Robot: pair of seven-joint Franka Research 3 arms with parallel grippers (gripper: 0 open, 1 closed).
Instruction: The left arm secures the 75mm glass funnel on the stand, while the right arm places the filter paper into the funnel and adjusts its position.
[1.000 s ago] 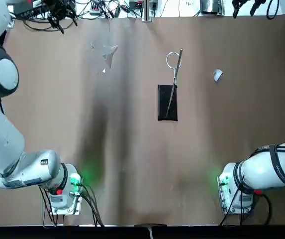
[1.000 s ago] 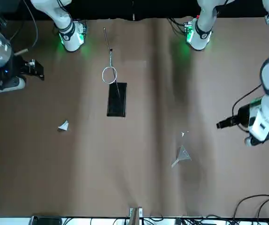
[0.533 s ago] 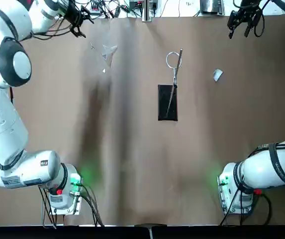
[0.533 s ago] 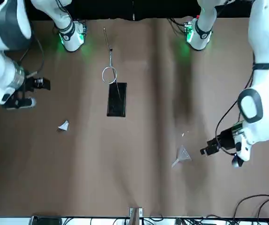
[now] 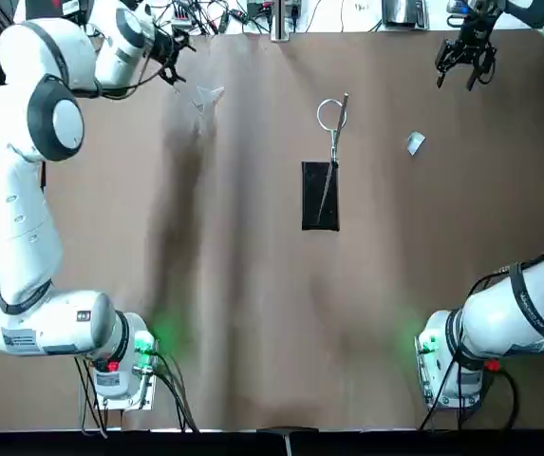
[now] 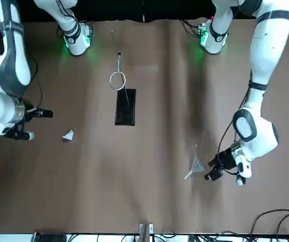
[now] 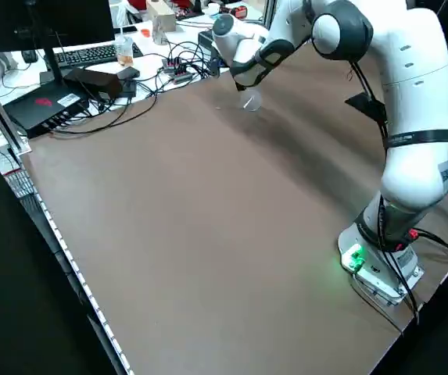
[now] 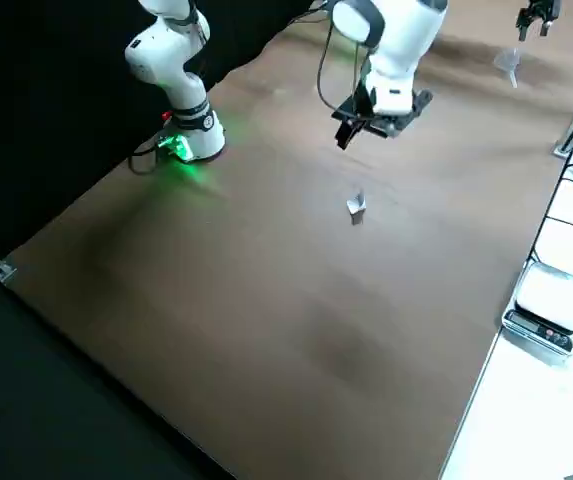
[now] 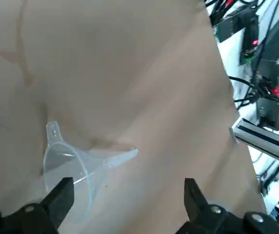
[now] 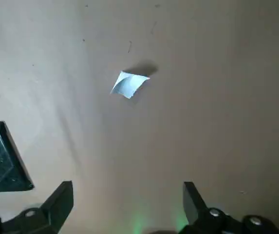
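The clear glass funnel [image 5: 207,98] lies on its side on the brown table, far left; in the left wrist view the funnel [image 9: 81,163] rests just ahead of the spread fingers. My left gripper [image 5: 172,52] hovers open beside it, a little farther back, holding nothing. The stand's black base [image 5: 319,195] sits mid-table, its rod ending in an empty wire ring [image 5: 329,114]. The white folded filter paper [image 5: 416,143] lies to the right of the stand. My right gripper [image 5: 463,62] hangs open behind the paper; the filter paper [image 10: 128,84] shows well ahead of its fingers.
Cables and electronics [image 5: 205,14] line the table's far edge behind both grippers. A keyboard and boxes [image 7: 91,55] sit on a bench beyond it. The arm bases [image 5: 120,366] stand at the near edge with green lights.
Both arms have swung in over the far edge. The left gripper came toward the funnel, and the right gripper came nearer to the filter paper. Funnel, paper and stand stayed put.
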